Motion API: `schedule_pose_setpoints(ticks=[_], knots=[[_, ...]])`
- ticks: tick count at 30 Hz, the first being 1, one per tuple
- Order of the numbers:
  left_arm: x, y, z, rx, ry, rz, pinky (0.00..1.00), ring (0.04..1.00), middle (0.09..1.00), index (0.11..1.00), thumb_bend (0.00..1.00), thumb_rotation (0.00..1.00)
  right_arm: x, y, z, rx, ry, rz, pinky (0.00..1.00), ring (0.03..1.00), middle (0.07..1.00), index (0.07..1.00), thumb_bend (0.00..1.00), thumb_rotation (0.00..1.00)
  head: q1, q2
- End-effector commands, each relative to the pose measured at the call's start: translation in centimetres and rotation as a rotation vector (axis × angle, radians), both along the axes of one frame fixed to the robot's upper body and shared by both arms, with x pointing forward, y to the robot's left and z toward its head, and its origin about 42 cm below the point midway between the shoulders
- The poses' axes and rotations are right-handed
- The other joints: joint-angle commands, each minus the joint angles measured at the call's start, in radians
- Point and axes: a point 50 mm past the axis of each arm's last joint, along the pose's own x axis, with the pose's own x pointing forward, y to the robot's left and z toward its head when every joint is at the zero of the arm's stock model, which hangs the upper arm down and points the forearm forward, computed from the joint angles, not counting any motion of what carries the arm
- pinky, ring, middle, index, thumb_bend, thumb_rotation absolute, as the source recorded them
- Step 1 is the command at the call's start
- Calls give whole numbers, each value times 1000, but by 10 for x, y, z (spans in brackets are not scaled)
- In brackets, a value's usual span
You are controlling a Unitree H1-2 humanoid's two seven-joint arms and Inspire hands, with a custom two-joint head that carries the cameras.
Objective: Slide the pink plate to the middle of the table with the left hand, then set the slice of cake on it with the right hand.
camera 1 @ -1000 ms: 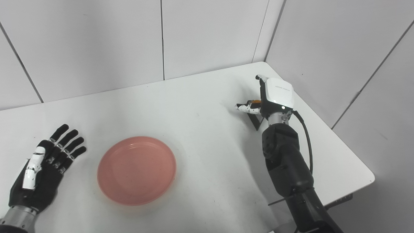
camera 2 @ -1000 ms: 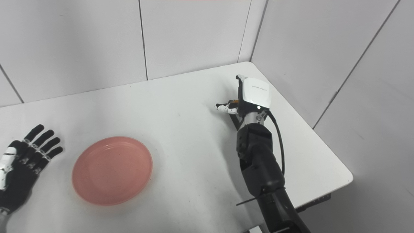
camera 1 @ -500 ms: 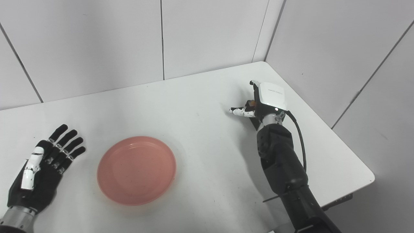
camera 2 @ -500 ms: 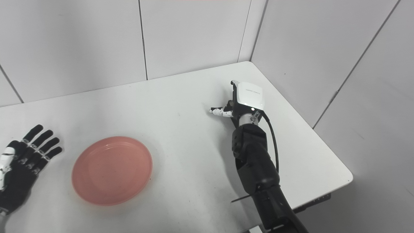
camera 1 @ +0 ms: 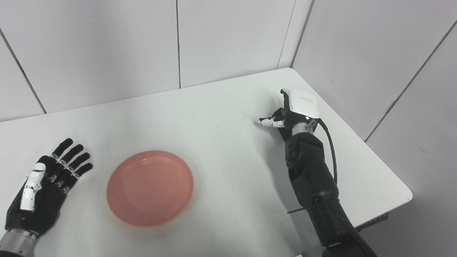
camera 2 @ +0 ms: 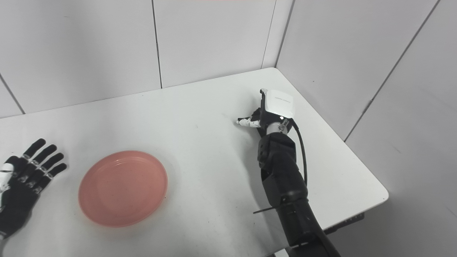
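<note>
The pink plate (camera 1: 150, 187) lies flat on the white table (camera 1: 214, 103), left of the middle and toward the front. My left hand (camera 1: 44, 184) rests palm-up just left of the plate, open, fingers spread, not touching it. My right hand (camera 1: 296, 109) is low over the slice of cake at the far right of the table. Its white back faces me and its thumb (camera 1: 267, 122) points left. The cake is almost wholly hidden under the palm; only a dark sliver (camera 1: 281, 131) shows by the wrist. The fingers are out of sight but for one fingertip.
Grey panelled walls close the table at the back and on the right, meeting in a corner (camera 1: 291, 66) just behind the right hand. The table's right edge (camera 1: 360, 142) runs close beside my right forearm. A black cable (camera 1: 332, 150) loops off the wrist.
My right hand has sunk lower onto the cake, and the cake's orange top and dark wedge are now covered. The left hand and the plate have not moved on the table.
</note>
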Motion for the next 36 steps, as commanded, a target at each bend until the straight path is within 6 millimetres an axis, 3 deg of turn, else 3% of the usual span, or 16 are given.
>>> schedule_pose_setpoints(ticks=[1, 19, 20, 22, 23, 24, 28, 29, 30, 32, 36], knots=[[-25, 15, -44, 49, 219, 40, 835, 867, 886, 872, 422, 844, 5, 0, 19, -5, -37, -9, 513, 739, 856, 812, 840, 498, 1, 1], [-25, 14, -42, 36, 223, 32, 847, 870, 891, 879, 423, 849, -3, 3, 31, 52, 92, 12, 552, 744, 839, 806, 824, 428, 1, 16], [-25, 14, -42, 37, 221, 30, 847, 870, 890, 878, 423, 848, -3, 3, 31, 58, 93, 17, 539, 722, 815, 795, 819, 415, 1, 16], [-25, 14, -41, 38, 219, 31, 843, 869, 888, 875, 427, 843, -4, 3, 32, 77, 89, 26, 439, 572, 665, 764, 781, 339, 2, 18], [-26, 14, -41, 38, 218, 30, 843, 869, 888, 875, 428, 842, -4, 3, 32, 80, 93, 27, 432, 563, 656, 761, 778, 333, 4, 20], [-26, 14, -41, 38, 218, 29, 843, 871, 890, 876, 432, 837, -4, 2, 32, 81, 96, 28, 381, 498, 593, 705, 748, 269, 4, 20], [-26, 14, -40, 38, 220, 31, 839, 870, 888, 874, 437, 824, -5, 1, 32, 79, 113, 26, 316, 419, 519, 625, 715, 179, 5, 22], [-26, 14, -40, 40, 218, 30, 839, 870, 889, 875, 435, 831, -5, 1, 32, 82, 112, 24, 291, 390, 491, 556, 619, 154, 5, 22], [-26, 14, -40, 41, 216, 30, 839, 871, 889, 875, 435, 832, -5, 0, 32, 84, 109, 24, 286, 385, 486, 543, 599, 150, 5, 22], [-26, 14, -40, 43, 215, 30, 838, 872, 891, 878, 436, 833, -5, 0, 31, 86, 103, 23, 268, 365, 425, 529, 538, 32, 5, 22], [-26, 13, -39, 38, 217, 30, 834, 871, 892, 880, 434, 827, -6, -1, 33, 108, 93, 20, 263, 329, 415, 536, 520, 1, 12, 28]])
